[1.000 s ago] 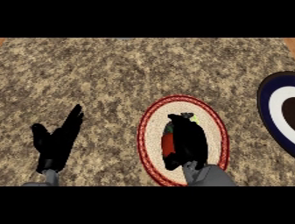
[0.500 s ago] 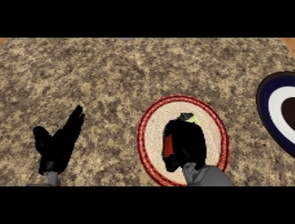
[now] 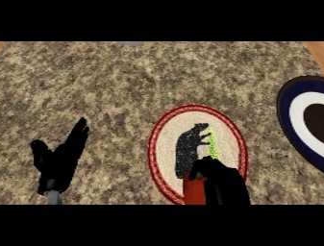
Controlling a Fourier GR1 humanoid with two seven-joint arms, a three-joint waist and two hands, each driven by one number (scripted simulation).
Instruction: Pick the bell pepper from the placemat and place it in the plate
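Near the bench's (image 3: 122,81) front edge, right of its middle, lies the oval placemat (image 3: 163,144), cream inside with a red rim; the right robot hand (image 3: 218,185) comes in over the mat's front end, its fingers curled down; the pepper (image 3: 193,188), red, shows at the hand's left side, touching it, tucked under the curled fingers, so the hand is closed round it; a thin green strip (image 3: 210,143), apparently the stem, rises from the hand toward the mat's middle; whether the pepper rests on the mat or hangs clear of it cannot be told; a dark animal shape is printed on the cream just behind the hand; the plate (image 3: 292,115), dark blue with a white ring and a dark centre, sits at the bench's right edge, partly cut off, well apart from the mat and from the pepper; the left robot hand (image 3: 61,158) rests near the front edge toward the left, fingers straight and pointing back across the bench, thumb spread, holding nothing, well apart from the mat.
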